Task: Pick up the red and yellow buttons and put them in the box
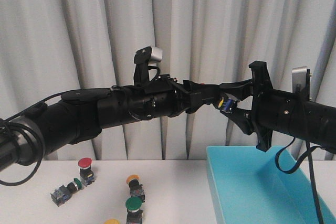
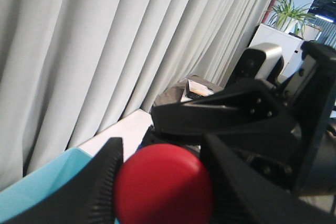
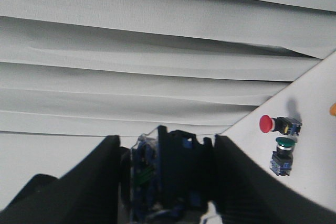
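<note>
- The curtain point(image 1: 105, 24) of pale grey folds fills the whole back of the scene.
- The white table point(image 1: 168, 192) runs along the bottom of the front view.
- The turquoise box point(image 1: 252, 187) sits on the table's right side, under the right arm.
- The two black arms reach toward each other high above the table and meet over the box's left edge.
- The left gripper point(image 1: 210, 99) is clenched on a red button point(image 2: 164, 184); its wrist camera shows the domed cap wedged between the two dark fingers point(image 2: 100, 182).
- The right gripper point(image 1: 231, 103) closes round the same switch from the other side: its fingers point(image 3: 107, 177) bracket the dark blue-tinted body.
- So that button hangs in the air between both grippers, above the box's near-left corner.
- Left on the table: a red-capped switch point(image 1: 85, 169) standing upright, a green-capped one point(image 1: 65, 191) lying on its side beside it, a yellow-capped one point(image 1: 135, 184), another green-capped one point(image 1: 134, 208) in front of that, and a sliver of yellow cap point(image 1: 112, 222) at the bottom edge.
</note>
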You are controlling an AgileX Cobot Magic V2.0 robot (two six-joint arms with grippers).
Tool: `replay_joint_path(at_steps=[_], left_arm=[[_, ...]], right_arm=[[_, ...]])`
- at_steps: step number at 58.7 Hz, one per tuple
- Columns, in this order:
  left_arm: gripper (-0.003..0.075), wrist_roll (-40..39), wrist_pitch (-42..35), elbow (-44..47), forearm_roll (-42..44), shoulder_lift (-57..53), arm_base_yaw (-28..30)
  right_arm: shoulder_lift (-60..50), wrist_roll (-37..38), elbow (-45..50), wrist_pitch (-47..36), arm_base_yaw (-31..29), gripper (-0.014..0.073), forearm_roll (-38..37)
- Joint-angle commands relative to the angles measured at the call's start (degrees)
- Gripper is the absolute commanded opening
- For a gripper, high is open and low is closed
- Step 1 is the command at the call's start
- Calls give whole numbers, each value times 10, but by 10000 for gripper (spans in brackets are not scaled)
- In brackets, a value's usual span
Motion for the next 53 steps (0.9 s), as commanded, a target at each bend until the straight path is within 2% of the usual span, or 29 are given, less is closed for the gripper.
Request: replay_joint_path(at_steps=[1, 16, 41, 46, 53], left_arm=[[94, 3, 10, -23, -42, -31, -6], [94, 2, 0, -23, -42, -31, -15], [101, -5, -26, -23, -42, -31, -17], [125, -11, -26, -23, -42, -31, -17], [200, -12, -27, -23, -42, -31, -17]], right_arm=[[-24, 1, -19, 33, 1, 227, 48], [-24, 25, -19, 30, 1, -15, 48], [-24, 25, -19, 22, 1, -9, 47], [-24, 24, -19, 20, 1, -9, 47], [-24, 24, -19, 20, 1, -9, 47]])
